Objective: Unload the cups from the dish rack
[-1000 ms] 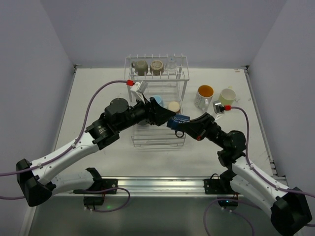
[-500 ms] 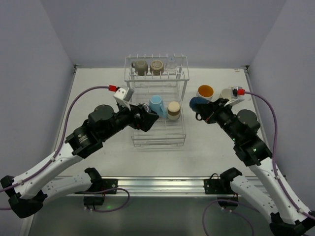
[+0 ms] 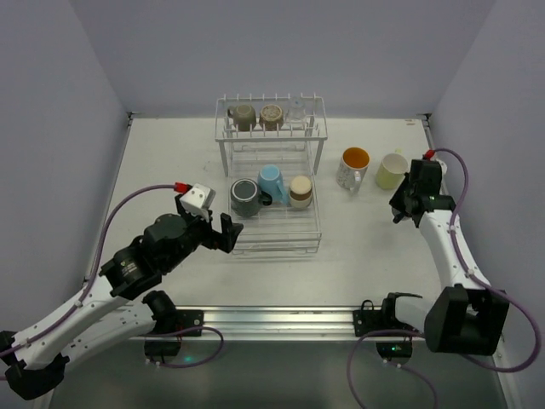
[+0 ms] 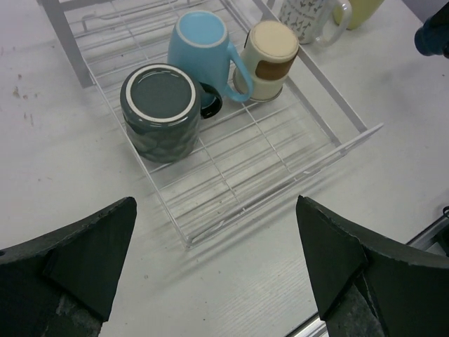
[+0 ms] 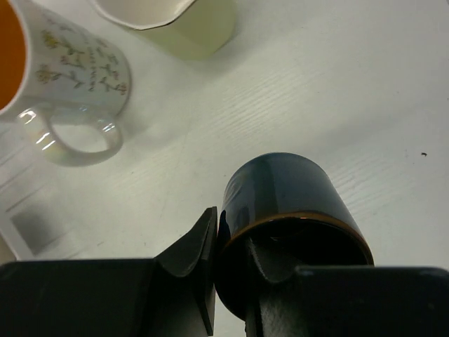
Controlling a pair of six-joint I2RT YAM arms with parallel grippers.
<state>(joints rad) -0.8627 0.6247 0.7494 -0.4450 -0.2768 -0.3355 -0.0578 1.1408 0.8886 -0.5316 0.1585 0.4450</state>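
Observation:
The white wire dish rack (image 3: 317,145) stands at the table's middle back. Its upper shelf holds an olive cup (image 3: 243,117), a tan-brown cup (image 3: 271,115) and a clear glass (image 3: 296,109). Its lower basket (image 4: 245,182) holds a dark green cup (image 4: 160,111), a light blue cup (image 4: 207,45) and a tan cup (image 4: 270,50), all upside down or lying. My left gripper (image 4: 214,203) is open and empty, near the basket's front left corner. My right gripper (image 5: 235,239) is shut on a dark blue cup (image 5: 291,210), one finger inside the rim, low over the table on the right.
A white mug with orange inside (image 3: 353,168) and a pale yellow-green cup (image 3: 392,169) stand on the table right of the rack, just beyond the held cup. Both also show in the right wrist view, the mug (image 5: 77,70) and the cup (image 5: 182,24).
My right gripper carried the dark blue cup from over the basket to the right side of the table. My left arm drew back from the rack toward the near left, open.

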